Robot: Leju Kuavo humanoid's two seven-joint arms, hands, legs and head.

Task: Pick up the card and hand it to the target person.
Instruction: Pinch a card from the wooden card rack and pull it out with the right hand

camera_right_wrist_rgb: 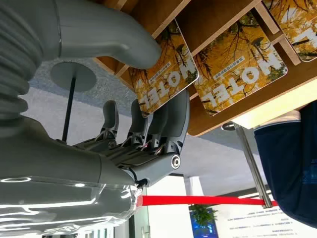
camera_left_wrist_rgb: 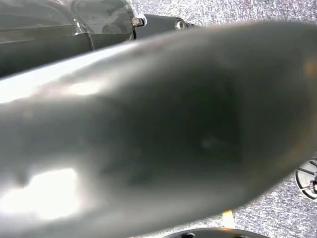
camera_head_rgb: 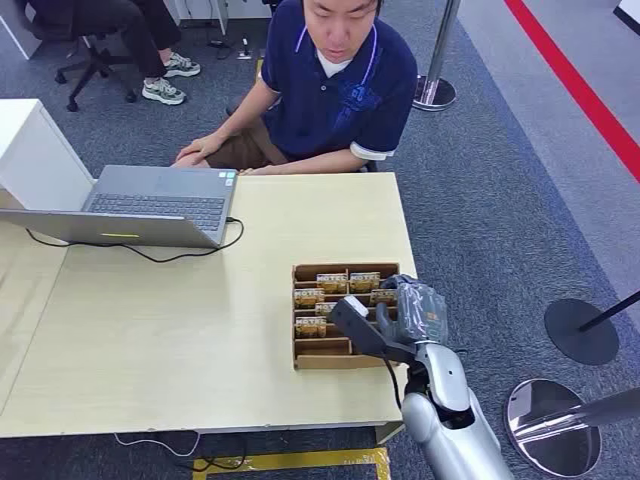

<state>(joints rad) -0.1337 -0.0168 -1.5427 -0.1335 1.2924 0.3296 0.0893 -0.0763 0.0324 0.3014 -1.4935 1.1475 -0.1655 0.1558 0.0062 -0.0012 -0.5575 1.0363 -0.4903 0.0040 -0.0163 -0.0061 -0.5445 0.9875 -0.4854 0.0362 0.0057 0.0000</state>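
Note:
A brown card box (camera_head_rgb: 332,362) with several slots stands near the right end of the table, holding yellow "HOTEL" cards (camera_head_rgb: 332,283). My right hand (camera_head_rgb: 411,310) reaches into its right side from the table's edge. In the right wrist view this hand (camera_right_wrist_rgb: 149,99) pinches one card (camera_right_wrist_rgb: 164,74) between the thumb (camera_right_wrist_rgb: 123,44) and the dark fingers (camera_right_wrist_rgb: 176,119); the card still stands in its slot in the box (camera_right_wrist_rgb: 209,20). A neighbouring card (camera_right_wrist_rgb: 239,64) sits beside it. The target person (camera_head_rgb: 340,90) in a dark blue shirt sits behind the table's far edge.
An open laptop (camera_head_rgb: 151,205) with a black cable (camera_head_rgb: 173,255) lies at the far left of the light wooden table (camera_head_rgb: 166,330), beside a white box (camera_head_rgb: 34,155). Stanchion bases (camera_head_rgb: 581,330) (camera_head_rgb: 551,425) stand on the carpet to the right. Another person sits at the far left.

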